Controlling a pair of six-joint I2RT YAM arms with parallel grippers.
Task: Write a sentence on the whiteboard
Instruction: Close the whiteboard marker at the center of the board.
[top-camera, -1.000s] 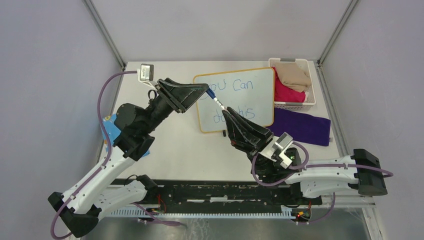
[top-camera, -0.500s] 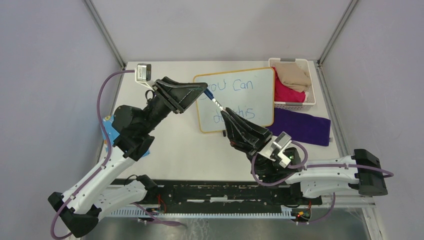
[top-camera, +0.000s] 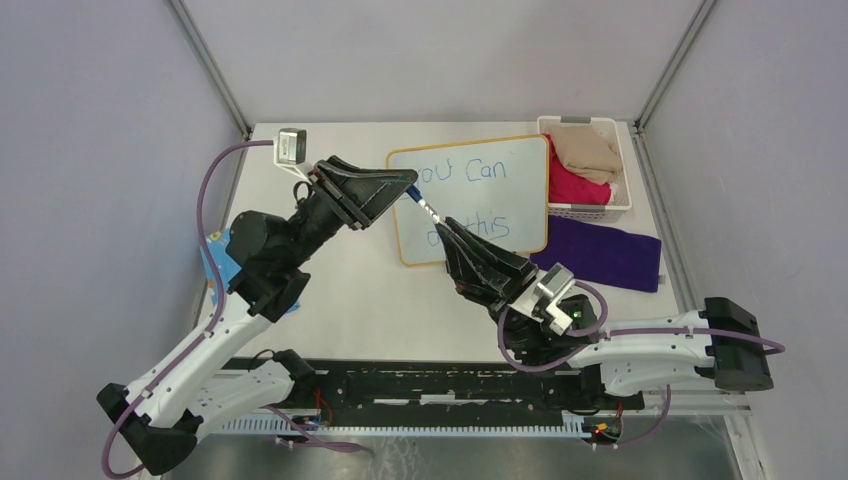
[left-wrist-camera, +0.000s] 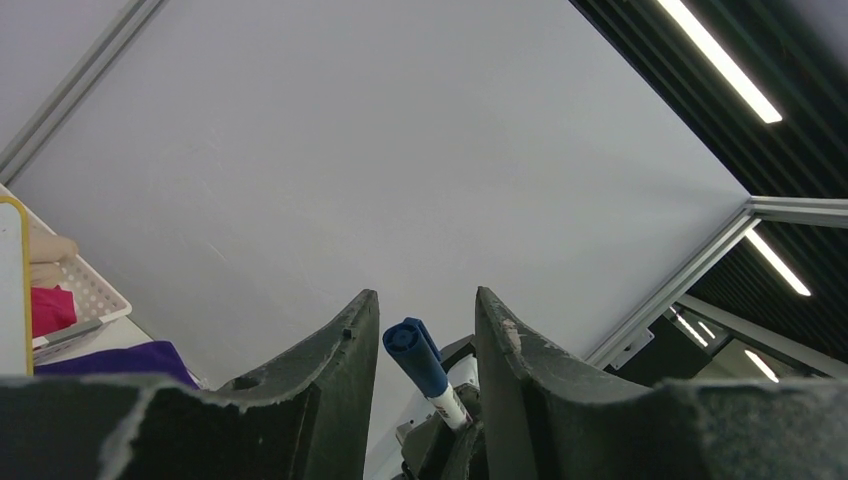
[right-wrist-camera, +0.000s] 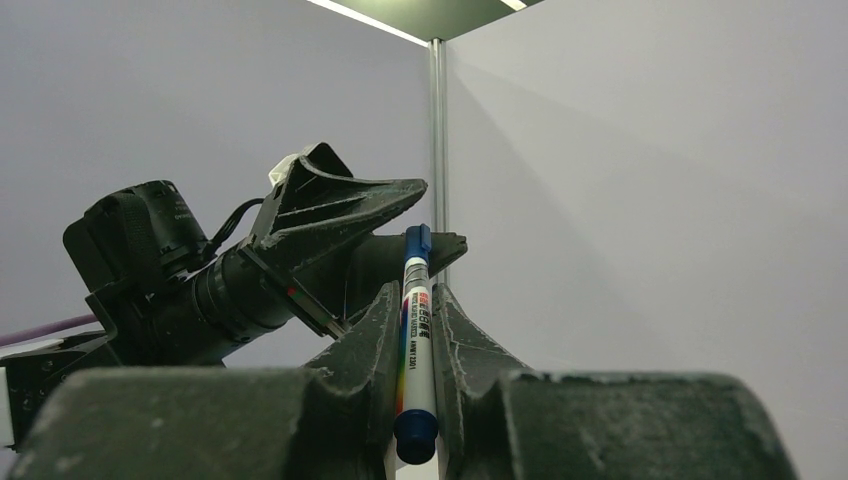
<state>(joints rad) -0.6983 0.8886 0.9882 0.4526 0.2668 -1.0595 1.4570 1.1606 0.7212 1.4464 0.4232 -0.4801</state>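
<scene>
While the marker (right-wrist-camera: 415, 345) is clamped in the right gripper (right-wrist-camera: 417, 292), its cap (left-wrist-camera: 410, 348) is bracketed, ungripped, by the half-open left gripper (left-wrist-camera: 425, 295), the sentence (top-camera: 487, 170) being seen written on the whiteboard (top-camera: 530, 192) flat beyond; handover is judged in hand, closure on the cap required next.

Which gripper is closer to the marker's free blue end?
Left. The left gripper straddles that blue end; the right gripper is shut on the marker farther down its barrel.
</scene>
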